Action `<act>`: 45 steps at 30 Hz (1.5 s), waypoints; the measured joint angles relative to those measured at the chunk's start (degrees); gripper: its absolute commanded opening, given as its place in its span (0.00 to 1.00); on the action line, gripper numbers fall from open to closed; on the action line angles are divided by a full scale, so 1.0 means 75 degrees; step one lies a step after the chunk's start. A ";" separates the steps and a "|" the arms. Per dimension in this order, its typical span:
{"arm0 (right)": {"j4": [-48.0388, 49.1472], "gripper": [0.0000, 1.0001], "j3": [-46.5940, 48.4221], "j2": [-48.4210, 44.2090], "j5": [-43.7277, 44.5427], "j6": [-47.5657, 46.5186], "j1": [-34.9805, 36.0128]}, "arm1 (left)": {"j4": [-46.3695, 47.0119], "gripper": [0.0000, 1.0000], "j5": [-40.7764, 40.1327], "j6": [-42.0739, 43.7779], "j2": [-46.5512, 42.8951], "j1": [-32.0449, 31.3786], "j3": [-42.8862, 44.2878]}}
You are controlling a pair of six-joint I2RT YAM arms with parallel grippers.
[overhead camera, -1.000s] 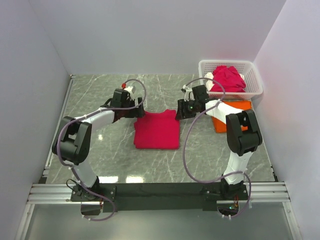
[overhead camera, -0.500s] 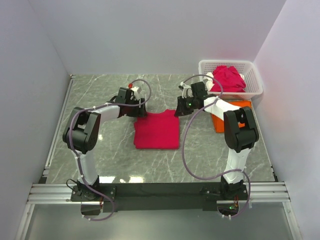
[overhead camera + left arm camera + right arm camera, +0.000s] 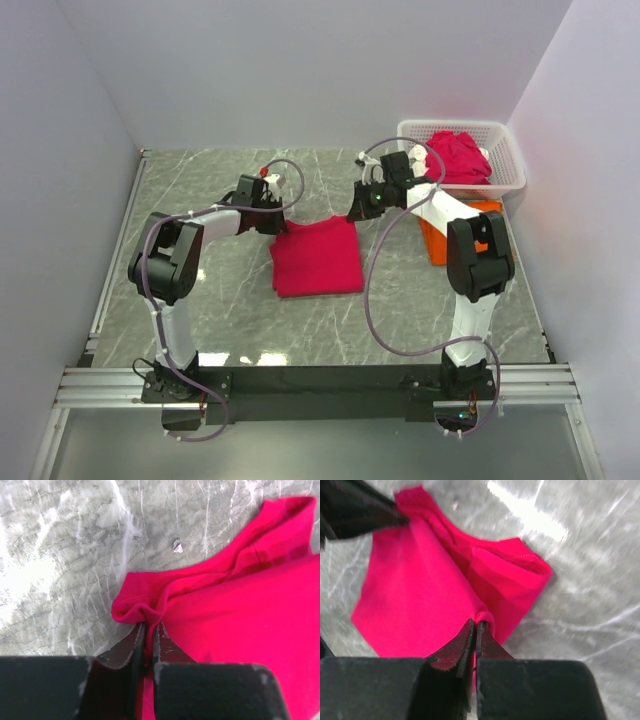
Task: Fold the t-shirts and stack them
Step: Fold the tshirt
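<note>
Jaws pressed together, left gripper (image 3: 148,626) and right gripper (image 3: 474,623) pinch crimson t-shirt (image 3: 318,260) corners

Both arms reaching in, both grippers pinched shut

In the top view the left arm (image 3: 160,262) rises from its base at 7 o'clock to a bent elbow, then its forearm runs toward 2 o'clock. Its wrist turns the left gripper (image 3: 279,226) down toward 4 o'clock. The right arm (image 3: 480,255) mirrors it from 5 o'clock, its forearm running toward 10 o'clock and the right gripper (image 3: 353,217) tipped toward 7 o'clock. The two grippers lie level with each other, well apart. In each wrist view the fingers are pressed together, each pair clamping a bunched corner of the crimson t-shirt (image 3: 318,260): left gripper (image 3: 148,628), right gripper (image 3: 474,625).
</note>
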 measured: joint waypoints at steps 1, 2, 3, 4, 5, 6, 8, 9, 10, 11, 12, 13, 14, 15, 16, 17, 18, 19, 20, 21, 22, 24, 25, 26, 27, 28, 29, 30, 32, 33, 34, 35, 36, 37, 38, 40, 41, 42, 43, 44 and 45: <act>-0.0041 0.00 0.0152 0.0082 0.0023 0.0023 0.0000 | 0.0006 0.04 0.0023 -0.0003 0.0000 0.0015 -0.0003; -0.0096 0.00 0.0353 0.0213 0.0055 0.0073 0.0000 | 0.0006 0.04 0.0050 -0.0009 0.0000 0.0032 -0.0009; -0.0122 0.00 0.0533 0.0361 0.0108 0.0114 0.0000 | 0.0012 0.04 0.0070 -0.0015 0.0000 0.0058 -0.0015; -0.0152 0.00 0.0667 0.0516 0.0181 0.0152 0.0000 | 0.0020 0.05 0.0087 -0.0020 0.0000 0.0076 -0.0023; -0.0195 0.01 0.0755 0.0656 0.0251 0.0189 0.0000 | 0.0041 0.06 0.0117 -0.0041 0.0000 0.0105 -0.0044; -0.0265 0.03 0.0833 0.0801 0.0338 0.0245 0.0000 | 0.0067 0.12 0.0137 -0.0073 0.0000 0.0128 -0.0067; -0.0420 0.06 0.0941 0.1049 0.0481 0.0353 -0.0003 | 0.0131 0.22 0.0184 -0.0140 0.0000 0.0172 -0.0117; -0.0495 0.15 0.0970 0.1163 0.0560 0.0399 -0.0003 | 0.0149 0.41 0.0178 -0.0166 -0.0003 0.0181 -0.0131; -0.0554 0.18 0.0979 0.1227 0.0621 0.0469 0.0000 | 0.0163 0.48 0.0157 -0.0187 -0.0006 0.0189 -0.0146; -0.0627 0.22 0.0979 0.1262 0.0688 0.0525 0.0000 | 0.0169 0.53 0.0090 -0.0239 -0.0035 0.0195 -0.0184; -0.0676 0.28 0.0979 0.1265 0.0752 0.0574 0.0000 | 0.0198 0.61 0.0070 -0.0329 -0.0082 0.0195 -0.0230; -0.0682 0.31 0.0979 0.1250 0.0825 0.0641 0.0000 | 0.0187 0.66 -0.0052 -0.0391 -0.0166 0.0198 -0.0268; -0.0682 0.34 0.0979 0.1209 0.0898 0.0720 -0.0003 | 0.0154 0.70 -0.0166 -0.0469 -0.0280 0.0201 -0.0318; -0.0676 0.38 0.0979 0.1169 0.0962 0.0778 0.0000 | 0.0128 0.73 -0.0286 -0.0565 -0.0391 0.0201 -0.0367; -0.0653 0.41 0.0959 0.1084 0.1055 0.0892 0.0000 | 0.0082 0.78 -0.0414 -0.0676 -0.0539 0.0204 -0.0414; -0.0597 0.42 0.0903 0.0950 0.1134 0.1000 0.0000 | 0.0076 0.81 -0.0533 -0.0781 -0.0667 0.0204 -0.0458; -0.0551 0.44 0.0833 0.0766 0.1189 0.1122 0.0000 | 0.0064 0.82 -0.0685 -0.0933 -0.0871 0.0204 -0.0530; -0.0417 0.45 0.0714 0.0527 0.1224 0.1271 -0.0003 | 0.0032 0.82 -0.0833 -0.1105 -0.1090 0.0204 -0.0609; -0.0262 0.45 0.0557 0.0245 0.1233 0.1405 0.0000 | 0.0009 0.82 -0.1014 -0.1288 -0.1367 0.0201 -0.0705; -0.0146 0.45 0.0440 0.0015 0.1224 0.1527 0.0000 | -0.0015 0.81 -0.1183 -0.1486 -0.1655 0.0198 -0.0801; 0.0058 0.45 0.0286 -0.0286 0.1195 0.1684 0.0000 | -0.0029 0.81 -0.1352 -0.1670 -0.1912 0.0187 -0.0880; 0.0455 0.45 -0.0006 -0.0807 0.1020 0.1982 0.0000 | -0.0038 0.77 -0.1772 -0.2092 -0.2477 0.0064 -0.1037; 0.0697 0.43 -0.0149 -0.1005 0.0877 0.2157 0.0003 | -0.0029 0.73 -0.1926 -0.2261 -0.2652 -0.0035 -0.1087; 0.0892 0.40 -0.0251 -0.1142 0.0676 0.2302 0.0012 | -0.0015 0.64 -0.2066 -0.2471 -0.2838 -0.0198 -0.1139; 0.1099 0.35 -0.0335 -0.1198 0.0431 0.2442 0.0035 | 0.0026 0.59 -0.2177 -0.2684 -0.2952 -0.0388 -0.1180; 0.1279 0.33 -0.0388 -0.1204 0.0262 0.2559 0.0047 | 0.0114 0.54 -0.2209 -0.2841 -0.2999 -0.0571 -0.1224; 0.1483 0.31 -0.0475 -0.1174 0.0064 0.2713 0.0064 | 0.0245 0.50 -0.2206 -0.2984 -0.3013 -0.0726 -0.1282; 0.1635 0.26 -0.0562 -0.1102 -0.0099 0.2838 0.0085 | 0.0379 0.40 -0.2130 -0.3153 -0.2970 -0.0889 -0.1346; 0.1874 0.23 -0.0676 -0.0860 -0.0347 0.3048 0.0122 | 0.0527 0.26 -0.2022 -0.3453 -0.2725 -0.1081 -0.1378; 0.1950 0.21 -0.0682 -0.0667 -0.0446 0.3144 0.0122 | 0.0612 0.23 -0.2011 -0.3552 -0.2521 -0.1102 -0.1370; 0.2049 0.20 -0.0676 -0.0460 -0.0513 0.3194 0.0134 | 0.0659 0.19 -0.2014 -0.3622 -0.2285 -0.1087 -0.1346; 0.2098 0.18 -0.0664 -0.0286 -0.0551 0.3244 0.0140 | 0.0673 0.14 -0.2017 -0.3672 -0.2025 -0.1043 -0.1288; 0.2133 0.17 -0.0644 -0.0058 -0.0577 0.3311 0.0149 | 0.0694 0.13 -0.2005 -0.3698 -0.1795 -0.0991 -0.1227; 0.2122 0.17 -0.0557 0.0201 -0.0600 0.3363 0.0149 | 0.0746 0.12 -0.1976 -0.3759 -0.1495 -0.0906 -0.1142; 0.2145 0.15 -0.0440 0.0472 -0.0606 0.3416 0.0149 | 0.0813 0.12 -0.1944 -0.3809 -0.1224 -0.0801 -0.1075; 0.2145 0.13 -0.0198 0.0976 -0.0580 0.3535 0.0131 | 0.0883 0.12 -0.1853 -0.3888 -0.0694 -0.0542 -0.0909; 0.2148 0.12 -0.0102 0.1183 -0.0527 0.3599 0.0117 | 0.0901 0.11 -0.1795 -0.3911 -0.0504 -0.0428 -0.0836; 0.2130 0.11 -0.0009 0.1378 -0.0478 0.3684 0.0093 | 0.0906 0.10 -0.1731 -0.3955 -0.0271 -0.0303 -0.0734; 0.2127 0.11 0.0076 0.1547 -0.0411 0.3768 0.0055 | 0.0956 0.10 -0.1588 -0.4030 -0.0090 -0.0195 -0.0644; 0.2122 0.11 0.0119 0.1682 -0.0344 0.3870 0.0015 | 0.1029 0.09 -0.1460 -0.4057 0.0038 -0.0102 -0.0513; 0.2119 0.11 0.0125 0.1766 -0.0289 0.3969 -0.0035 | 0.1075 0.08 -0.1457 -0.4054 0.0125 -0.0050 -0.0393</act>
